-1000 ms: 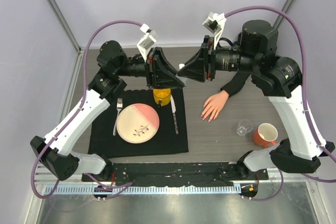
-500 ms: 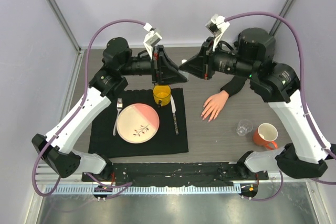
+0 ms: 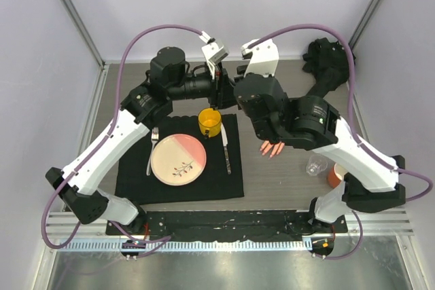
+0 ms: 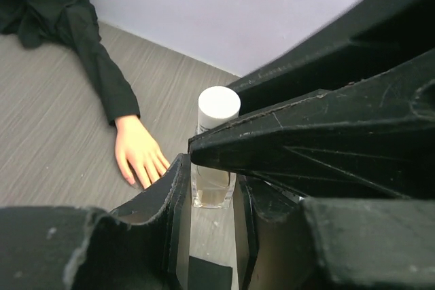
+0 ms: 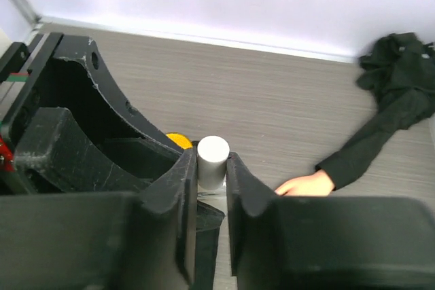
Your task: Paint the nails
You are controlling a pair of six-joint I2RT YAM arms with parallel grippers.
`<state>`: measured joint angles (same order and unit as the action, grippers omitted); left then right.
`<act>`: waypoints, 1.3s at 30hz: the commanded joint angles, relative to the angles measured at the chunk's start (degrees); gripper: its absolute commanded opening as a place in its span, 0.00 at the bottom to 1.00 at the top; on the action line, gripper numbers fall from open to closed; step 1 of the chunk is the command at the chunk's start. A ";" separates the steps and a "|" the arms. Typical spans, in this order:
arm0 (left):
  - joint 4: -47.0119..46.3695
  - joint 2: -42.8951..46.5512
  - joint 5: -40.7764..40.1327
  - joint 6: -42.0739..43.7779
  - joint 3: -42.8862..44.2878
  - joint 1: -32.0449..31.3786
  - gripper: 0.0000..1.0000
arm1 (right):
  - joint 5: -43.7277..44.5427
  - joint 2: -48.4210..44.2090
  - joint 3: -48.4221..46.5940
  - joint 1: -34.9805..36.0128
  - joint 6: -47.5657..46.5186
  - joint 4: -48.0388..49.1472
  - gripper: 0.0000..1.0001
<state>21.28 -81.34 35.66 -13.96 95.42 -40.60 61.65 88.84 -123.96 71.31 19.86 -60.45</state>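
A small clear bottle (image 4: 212,191) with a white cap (image 4: 218,105) is held in the air well above the table. My left gripper (image 4: 211,183) is shut on its glass body. My right gripper (image 5: 212,166) is shut on the white cap (image 5: 213,159) from the side. In the top view the two grippers meet (image 3: 224,95) and hide the bottle. The pale mannequin hand (image 4: 137,156) lies flat with spread fingers, to the right of the bottle; it also shows in the right wrist view (image 5: 307,185). From above only its fingertips (image 3: 272,148) show under my right arm. The nails are too small to make out.
The black sleeve (image 3: 325,66) runs to the back right corner. A yellow cup (image 3: 210,122), a pink plate (image 3: 178,159), a fork (image 3: 152,147) and a knife (image 3: 225,147) lie on the black mat (image 3: 136,178). A clear glass (image 3: 315,165) and an orange mug (image 3: 334,176) stand at the right.
My right arm has swung left and over the mannequin hand, covering most of it. Both grippers have drawn together around the bottle, the right one turning onto the cap.
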 commanded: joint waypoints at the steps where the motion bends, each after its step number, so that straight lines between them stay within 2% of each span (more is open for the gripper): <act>1: -4.59 1.71 -8.07 2.26 -1.02 1.13 0.00 | -13.21 -6.12 6.17 0.33 -0.78 4.98 0.36; 4: -2.83 2.41 -3.59 2.79 -2.07 1.57 0.00 | -20.05 -9.02 7.50 -0.90 -2.80 7.88 0.48; 8: -2.99 3.03 3.08 1.92 -4.27 1.84 0.00 | -33.85 -11.75 7.51 -4.50 -7.28 9.82 0.53; 9: -3.52 3.03 6.23 0.87 -4.45 1.93 0.00 | -40.92 -12.37 8.64 -5.82 -9.20 10.17 0.53; 11: -4.92 2.59 9.94 -0.80 -4.89 1.93 0.00 | -49.64 -14.03 9.79 -12.84 -10.19 10.35 0.55; 12: -6.84 2.33 13.87 -2.64 -4.98 2.01 0.00 | -58.83 -14.30 10.05 -15.99 -10.80 10.35 0.56; 15: -12.72 1.98 19.52 -6.33 -6.38 2.02 0.00 | -75.11 -14.74 9.71 -24.62 -11.42 10.00 0.56; 18: -19.58 2.41 24.01 -11.69 -8.22 2.10 0.00 | -81.23 -15.09 9.26 -28.59 -11.86 9.91 0.56; 23: -22.41 2.06 26.56 -15.30 -8.58 2.10 0.00 | -89.06 -15.45 9.88 -32.46 -12.48 9.73 0.56; 28: -23.83 1.71 27.71 -16.54 -8.23 2.28 0.00 | -94.42 -15.01 10.32 -35.18 -12.04 9.82 0.40; 31: -24.79 1.62 27.62 -17.24 -8.05 2.37 0.00 | -96.01 -14.75 11.02 -35.97 -12.12 9.73 0.37; 34: -24.62 1.62 26.84 -17.25 -7.61 2.54 0.00 | -96.28 -14.48 11.20 -36.24 -12.21 9.91 0.26; 35: -24.27 1.71 26.31 -17.16 -7.35 2.63 0.00 | -96.28 -14.22 11.20 -36.24 -12.21 10.00 0.17; 38: -21.47 2.06 21.40 -14.27 -6.22 2.89 0.00 | -95.58 -13.60 11.11 -36.24 -13.09 9.73 0.08; 39: -15.80 1.98 19.03 -12.43 -5.42 2.89 0.00 | -95.75 -13.78 12.24 -36.24 -13.44 10.34 0.05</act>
<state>0.84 -80.44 61.21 -29.54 86.41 -38.26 -31.66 75.00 -112.60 35.00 7.38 -52.60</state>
